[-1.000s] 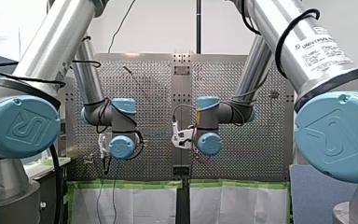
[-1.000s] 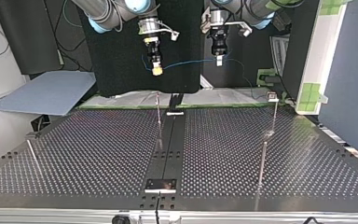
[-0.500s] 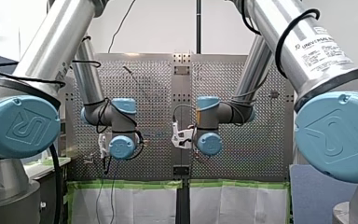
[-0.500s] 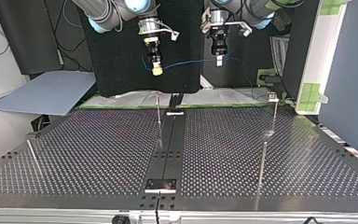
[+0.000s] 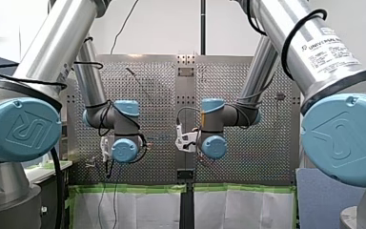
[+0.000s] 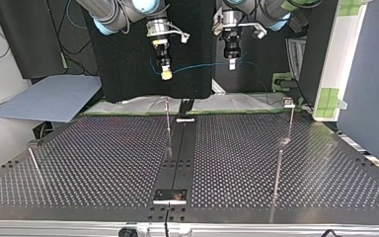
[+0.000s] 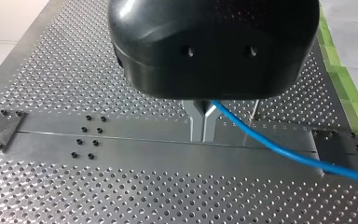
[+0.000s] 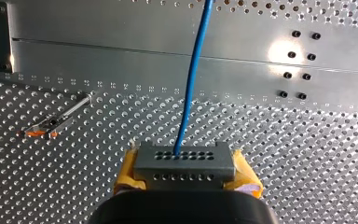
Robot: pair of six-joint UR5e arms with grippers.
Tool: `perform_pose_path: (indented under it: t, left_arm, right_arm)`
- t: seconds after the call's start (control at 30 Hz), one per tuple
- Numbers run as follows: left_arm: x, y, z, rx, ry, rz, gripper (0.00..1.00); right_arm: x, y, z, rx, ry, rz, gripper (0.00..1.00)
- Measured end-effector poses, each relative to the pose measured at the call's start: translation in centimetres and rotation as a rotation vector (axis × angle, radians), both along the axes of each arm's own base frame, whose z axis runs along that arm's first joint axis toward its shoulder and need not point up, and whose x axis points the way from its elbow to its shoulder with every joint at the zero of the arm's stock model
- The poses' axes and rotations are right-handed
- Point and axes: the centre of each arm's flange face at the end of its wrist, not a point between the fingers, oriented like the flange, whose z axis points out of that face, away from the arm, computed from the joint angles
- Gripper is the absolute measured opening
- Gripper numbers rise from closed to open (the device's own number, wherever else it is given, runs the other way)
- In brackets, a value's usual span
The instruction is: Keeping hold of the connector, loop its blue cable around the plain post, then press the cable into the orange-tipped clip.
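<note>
- My right tool (image 8: 185,173) has its yellow pads (image 8: 127,173) closed on the grey connector (image 8: 185,161). The blue cable (image 8: 193,74) leaves the connector's face and runs ahead over the desk (image 8: 307,154).
- My left tool (image 7: 204,134) has its metal fingers (image 7: 196,123) pinched together on the same cable, which trails off to one side of it.
- In the top view both tools hang well above the desk's far edge, with the cable slung between them.
- The orange-tipped clip (image 8: 46,128) stands on a thin stem near the middle strip (image 8: 168,51), off to the side of the cable and apart from it.
- The right-side posts (image 6: 278,170) rise at the top view's right, and the left-side post (image 6: 33,165) leans at its left.
- Wide perforated surface lies between the posts and the near edge.
- Green tape (image 7: 340,70) lines the desk's edge beside my left tool.
- A blue sheet (image 6: 49,98) lies past the desk at the top view's left.
</note>
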Motion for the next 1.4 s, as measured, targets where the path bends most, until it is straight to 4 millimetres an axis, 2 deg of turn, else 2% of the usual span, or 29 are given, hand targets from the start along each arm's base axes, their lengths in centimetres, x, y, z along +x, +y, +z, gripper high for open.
perform_pose_path:
  t: [1.07, 1.4]
  left_arm:
    - [0.0, 0.0, 0.0, 0.000, 0.000, 0.000, 0.00]
    - [-0.5, 1.3, -2.1, 0.038, 0.065, 0.022, 0.00]
  right_arm:
    - [0.0, 0.0, 0.0, 0.000, 0.000, 0.000, 0.00]
    - [0.0, 0.0, 0.0, 0.000, 0.000, -0.001, 0.00]
